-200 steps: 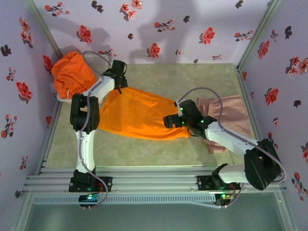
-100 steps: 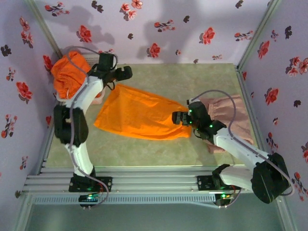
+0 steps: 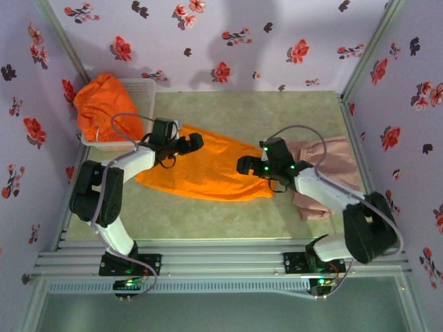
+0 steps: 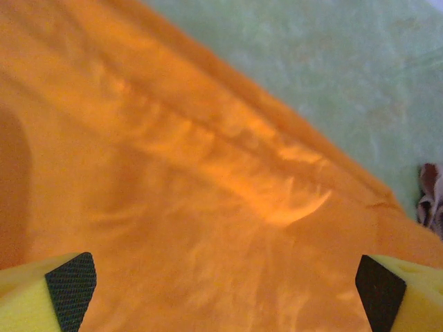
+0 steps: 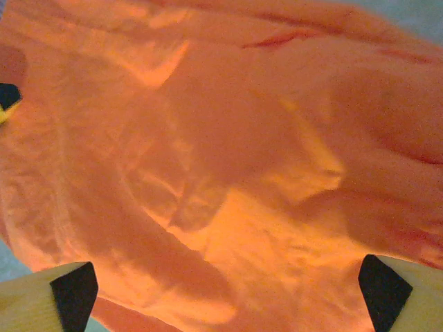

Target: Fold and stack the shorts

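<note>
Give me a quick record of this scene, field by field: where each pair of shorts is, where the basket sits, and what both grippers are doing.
spread pair: orange shorts lying flat across the middle of the table
basket pair: second orange shorts bunched in the white basket, far left corner
third pair: pink shorts on the table at the right
left gripper: open, over the spread pair's far left part
right gripper: open, over the spread pair's right end
progress: spread pair folded once
</note>
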Controlling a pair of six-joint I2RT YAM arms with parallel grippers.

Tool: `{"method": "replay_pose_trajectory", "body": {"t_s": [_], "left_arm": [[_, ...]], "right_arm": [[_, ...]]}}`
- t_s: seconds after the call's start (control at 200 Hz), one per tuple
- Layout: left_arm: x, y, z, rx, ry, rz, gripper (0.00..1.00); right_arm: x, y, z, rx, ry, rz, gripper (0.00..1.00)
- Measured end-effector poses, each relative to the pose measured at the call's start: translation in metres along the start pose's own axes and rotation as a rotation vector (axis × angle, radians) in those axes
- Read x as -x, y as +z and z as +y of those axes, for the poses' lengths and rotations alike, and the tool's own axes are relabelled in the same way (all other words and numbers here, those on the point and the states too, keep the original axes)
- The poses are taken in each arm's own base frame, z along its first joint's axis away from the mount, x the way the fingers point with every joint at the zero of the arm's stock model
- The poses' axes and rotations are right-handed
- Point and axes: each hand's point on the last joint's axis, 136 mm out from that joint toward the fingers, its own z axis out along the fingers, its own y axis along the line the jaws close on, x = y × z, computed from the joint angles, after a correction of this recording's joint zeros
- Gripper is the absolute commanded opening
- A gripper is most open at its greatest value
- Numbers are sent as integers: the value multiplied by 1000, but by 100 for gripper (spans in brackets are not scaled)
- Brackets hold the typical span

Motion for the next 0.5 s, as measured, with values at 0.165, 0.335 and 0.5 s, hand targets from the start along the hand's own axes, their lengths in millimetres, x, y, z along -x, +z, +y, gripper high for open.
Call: {"method": "replay_pose_trajectory", "body": {"t_s": [0.165, 0.335, 0.5], "left_arm": [[-28, 3, 22, 32, -43, 1, 99], [-45, -5, 42, 78, -63, -35, 99], [-61, -17, 53, 101, -71, -77, 99]], "right_arm": [[-16, 35, 19, 21, 2, 111, 99], [-26, 55, 17, -5, 10, 164, 99], [-25, 66, 11, -53, 5, 199, 99]]}}
